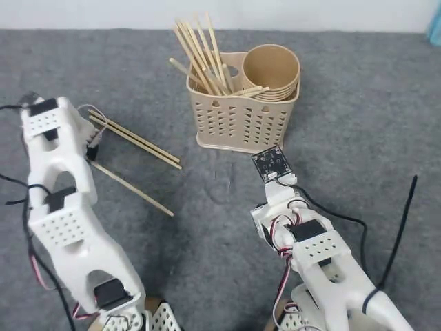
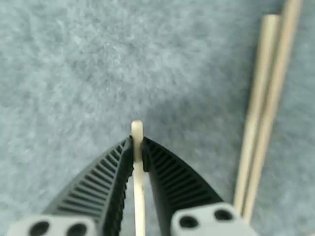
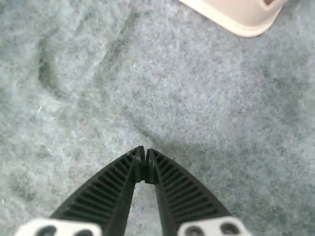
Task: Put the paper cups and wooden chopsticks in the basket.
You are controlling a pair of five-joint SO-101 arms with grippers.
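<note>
The basket [image 3: 236, 17] is cut off by the right wrist view's edge. The pair of chopsticks [image 2: 258, 98] runs blurred off-frame; the gripped chopstick [image 2: 137, 130] vanishes inside the left claw [image 2: 137, 143].

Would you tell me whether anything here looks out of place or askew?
Yes: a pair of chopsticks lies side by side on the mat outside the basket, and a single chopstick lies apart, pinched near its end by the left gripper. The chopsticks in the basket lean at scattered angles.

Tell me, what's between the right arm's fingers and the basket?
Just bare grey carpet. In the right wrist view, nothing lies between the right gripper, its fingers shut, and the basket.
</note>
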